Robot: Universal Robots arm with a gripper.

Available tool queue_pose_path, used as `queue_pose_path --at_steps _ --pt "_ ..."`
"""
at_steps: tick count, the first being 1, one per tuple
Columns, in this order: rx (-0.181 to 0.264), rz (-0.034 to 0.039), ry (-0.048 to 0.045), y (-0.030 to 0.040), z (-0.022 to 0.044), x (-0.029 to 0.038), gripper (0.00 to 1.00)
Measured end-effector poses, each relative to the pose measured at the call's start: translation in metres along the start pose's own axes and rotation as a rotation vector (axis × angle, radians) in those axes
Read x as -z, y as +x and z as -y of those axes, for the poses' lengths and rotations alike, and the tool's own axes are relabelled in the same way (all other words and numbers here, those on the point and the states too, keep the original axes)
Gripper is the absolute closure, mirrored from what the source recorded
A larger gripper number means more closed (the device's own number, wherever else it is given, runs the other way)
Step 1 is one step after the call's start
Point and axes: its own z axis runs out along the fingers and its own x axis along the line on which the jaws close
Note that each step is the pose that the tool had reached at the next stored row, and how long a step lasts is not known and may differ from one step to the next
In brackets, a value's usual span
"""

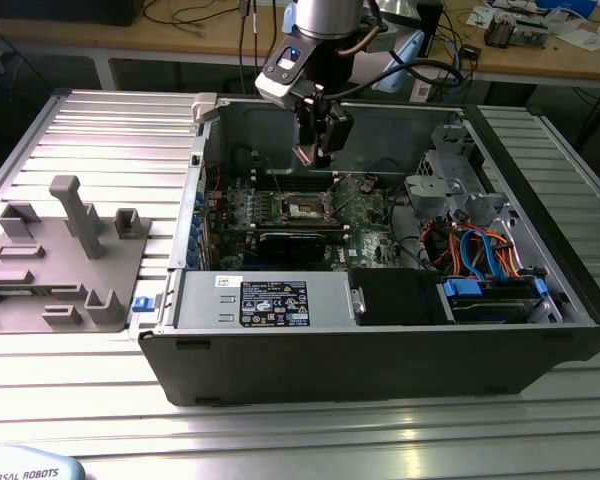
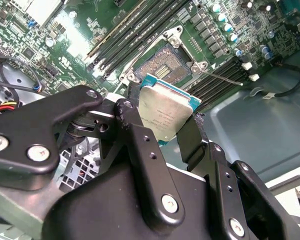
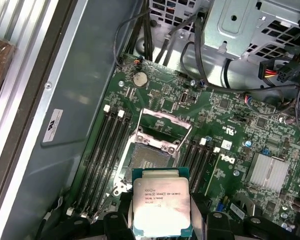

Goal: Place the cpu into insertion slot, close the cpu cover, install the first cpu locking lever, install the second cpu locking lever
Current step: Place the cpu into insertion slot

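Between the fingers of the gripper (image 2: 162,122), the cpu (image 2: 165,112) is pinched by two opposite edges, jaws drawn in tight on it. This grip leaves the silvery top facing the wrist cameras and the underside free, which suits a flat drop. Beneath it in both wrist views lies the insertion slot (image 3: 147,160), its contact field bare, the chip not yet seated and, judging by the exterior view, well clear of the board. The cpu cover (image 3: 162,124) stands swung back off the socket, and a thin wire lever (image 2: 222,76) beside it looks released, presumably to keep the opening unobstructed. Long black memory slots (image 3: 109,150) flank the socket on the green motherboard (image 3: 230,115). In the exterior view the arm reaches down into the open computer case (image 1: 380,350), which lies on its side on the ribbed metal table (image 1: 80,400).
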Motion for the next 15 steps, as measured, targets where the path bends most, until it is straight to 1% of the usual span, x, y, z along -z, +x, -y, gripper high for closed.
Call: queue_pose_path --at_steps 15 --pt "-0.082 0.0052 0.0009 -0.0003 0.0001 -0.0008 0.46"
